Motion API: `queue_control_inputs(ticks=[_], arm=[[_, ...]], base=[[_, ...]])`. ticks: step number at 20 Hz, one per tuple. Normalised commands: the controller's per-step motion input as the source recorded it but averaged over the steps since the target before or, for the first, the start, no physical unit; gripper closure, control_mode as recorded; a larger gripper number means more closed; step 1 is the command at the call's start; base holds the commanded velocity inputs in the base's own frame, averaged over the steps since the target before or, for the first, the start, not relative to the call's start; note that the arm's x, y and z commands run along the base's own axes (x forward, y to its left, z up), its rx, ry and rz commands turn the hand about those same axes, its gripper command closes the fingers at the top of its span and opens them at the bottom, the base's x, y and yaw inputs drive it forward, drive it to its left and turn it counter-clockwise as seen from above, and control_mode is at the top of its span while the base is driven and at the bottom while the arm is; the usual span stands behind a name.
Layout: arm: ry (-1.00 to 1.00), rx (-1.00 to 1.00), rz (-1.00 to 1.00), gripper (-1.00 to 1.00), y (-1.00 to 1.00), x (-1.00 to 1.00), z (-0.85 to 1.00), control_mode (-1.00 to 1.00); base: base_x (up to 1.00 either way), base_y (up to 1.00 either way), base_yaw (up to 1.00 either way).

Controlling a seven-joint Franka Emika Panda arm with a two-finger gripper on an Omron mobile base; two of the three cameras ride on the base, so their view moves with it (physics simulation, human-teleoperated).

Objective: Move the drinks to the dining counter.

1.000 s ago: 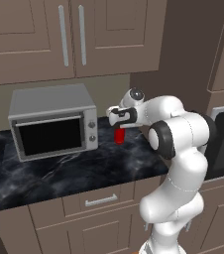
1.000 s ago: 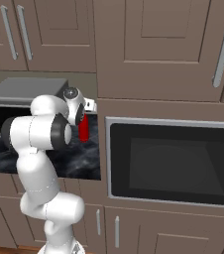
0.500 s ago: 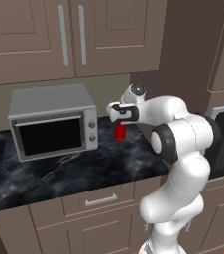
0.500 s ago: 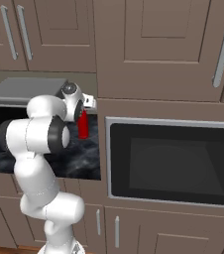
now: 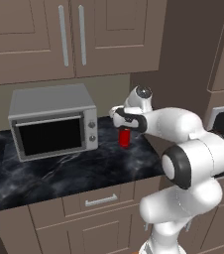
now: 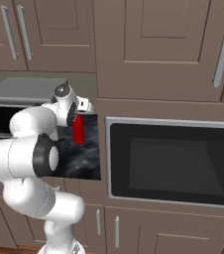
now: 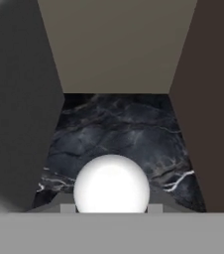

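Here, black marble counter [image 5: 74, 173] (white-veined), microwave [image 5: 52, 124], brown cabinets [image 5: 69, 37] above.

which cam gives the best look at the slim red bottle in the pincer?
Left base view: the slim red bottle hangs side-on under the pincer, above the black counter beside the microwave. Right base view also shows it, partly behind the arm. Hand view looks straight down on its white cap.

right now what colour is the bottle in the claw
Red, clearest in the left base view: bottle.
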Motion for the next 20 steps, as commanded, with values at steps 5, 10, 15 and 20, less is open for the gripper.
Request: queue_control_inputs(ticks=[5,10,15,20], arm=[[0.00,0.00,0.00,1.00,0.00,-0.58,0.27,-1.00],[-0.02,0.00,0.00,1.00,0.00,-0.44,0.47,-1.00],[-0.01,0.00,0.00,1.00,0.00,-0.43,0.41,-1.00],[0.00,0.00,0.00,1.00,0.00,-0.35,0.39,-1.00]], base=[[0.00,0.00,0.00],[0.00,0.00,0.00],[0.00,0.00,0.00],[0.00,0.00,0.00]])
